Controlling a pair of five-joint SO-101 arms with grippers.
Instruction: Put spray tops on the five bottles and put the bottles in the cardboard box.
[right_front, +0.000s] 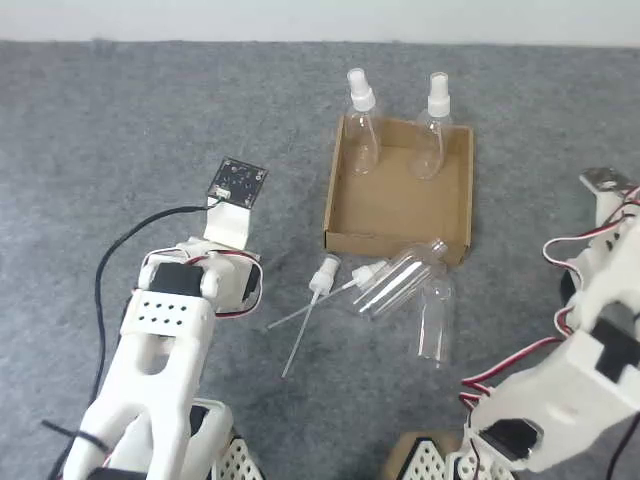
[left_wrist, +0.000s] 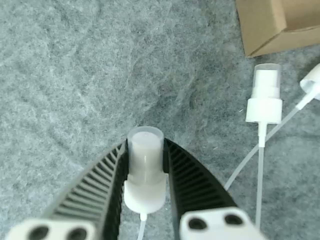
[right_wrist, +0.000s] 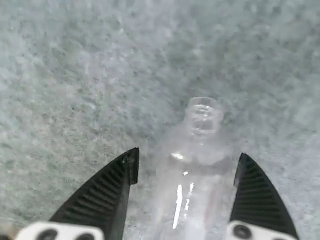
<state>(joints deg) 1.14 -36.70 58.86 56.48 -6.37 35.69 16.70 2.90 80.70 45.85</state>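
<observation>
Cardboard box (right_front: 398, 243) holding two capped bottles (right_front: 362, 130), two uncapped bottles (right_front: 400, 280) outside, left jaws gripping top (left_wrist: 145, 160), right jaws wide

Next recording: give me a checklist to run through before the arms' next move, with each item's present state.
1. Left hand shut on the white plastic spray top: ok.
2. Right hand gripping the clear plastic bottle: not ok; jaws stand open either side of it.
3. That bottle's neck uncapped: ok.
4. Spray top lined up with that neck: not ok.
5. Free floor in the brown cardboard box: ok; two capped bottles at its far end.
</observation>
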